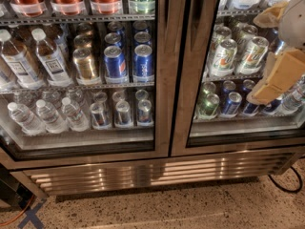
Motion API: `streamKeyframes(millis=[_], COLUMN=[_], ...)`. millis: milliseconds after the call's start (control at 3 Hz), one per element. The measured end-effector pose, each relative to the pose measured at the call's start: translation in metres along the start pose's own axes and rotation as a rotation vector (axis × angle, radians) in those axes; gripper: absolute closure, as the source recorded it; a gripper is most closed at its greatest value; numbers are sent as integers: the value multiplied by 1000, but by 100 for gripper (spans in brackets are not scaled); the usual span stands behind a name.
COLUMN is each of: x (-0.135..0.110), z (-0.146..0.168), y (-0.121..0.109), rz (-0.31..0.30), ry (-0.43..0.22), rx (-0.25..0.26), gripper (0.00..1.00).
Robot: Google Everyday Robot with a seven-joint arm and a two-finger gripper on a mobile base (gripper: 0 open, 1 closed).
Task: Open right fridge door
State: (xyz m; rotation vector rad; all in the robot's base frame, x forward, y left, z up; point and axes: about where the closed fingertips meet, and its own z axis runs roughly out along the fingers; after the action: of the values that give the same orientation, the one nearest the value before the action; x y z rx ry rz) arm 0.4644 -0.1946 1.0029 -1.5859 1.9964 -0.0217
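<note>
Right fridge door (183,104) fills the right half of the cabinet, and it looks fully shut. Its steel inner stile stands tight against the matching stile of the left door (161,80), with only a narrow dark gap showing between them. No pull handle stands out; the dark strip down its inner edge may be the place to grip, but that can't be confirmed from here.

Out to the gripper (274,44) now. It hangs at the far right of the view, in front of the door's glass at the height of the green-and-white cans (228,56). The two tan fingers (279,78) are spread apart with nothing between them. Whether they touch the pane is impossible to tell.

So this reads as the approach step: nothing grasped, no pull begun. The gripper sits well to the right of the stile, out toward the door's far side, while the opening edge lies at the centre of the fridge. The next move likely calls for travelling left across the glass to that dark edge — then hooking or pinching it and drawing outward, clear of the left door.
</note>
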Motion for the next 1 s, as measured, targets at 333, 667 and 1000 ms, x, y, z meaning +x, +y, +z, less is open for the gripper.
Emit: streamKeyframes(millis=[333,667,1000], x=[-5,-12,-18], z=[6,15,16], y=[-10,-26,-36], rz=[1,6,2], ry=[-45,-125,-181], rx=[35,81,115], gripper=[0,0,10])
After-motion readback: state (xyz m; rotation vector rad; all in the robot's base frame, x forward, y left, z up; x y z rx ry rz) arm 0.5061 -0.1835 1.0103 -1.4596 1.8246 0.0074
